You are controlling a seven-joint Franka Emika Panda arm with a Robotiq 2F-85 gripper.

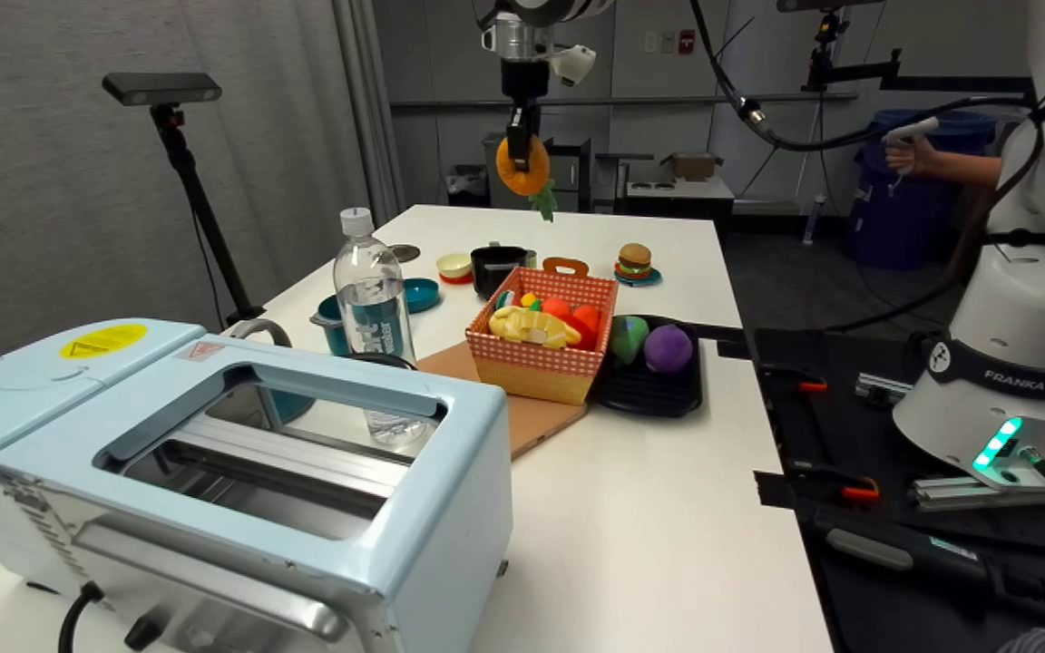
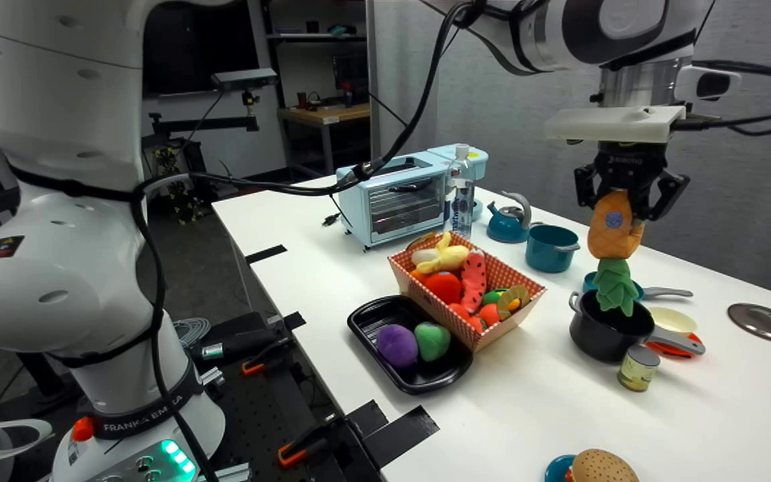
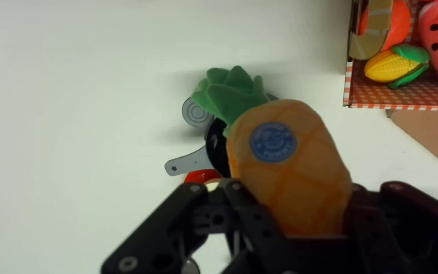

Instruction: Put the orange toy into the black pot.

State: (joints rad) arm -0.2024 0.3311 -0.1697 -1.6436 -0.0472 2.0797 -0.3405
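Orange toy, pineapple-shaped, green-leaved: body pinched in the gripper at lower right of the wrist view, leaf end projecting toward upper left, black pot partly hidden behind.

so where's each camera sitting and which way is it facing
In an exterior view: near the toaster oven, looking over it down the table; robot base, arm, gripper and a person's hand show.
In an exterior view: from the end with the toy burger, looking toward the toaster oven; robot base, arm and gripper show.
Wrist view: above the gripper, which shows, looking down past the orange toy at the partly hidden black pot.
Both exterior views share the robot base, gripper, orange toy and basket.
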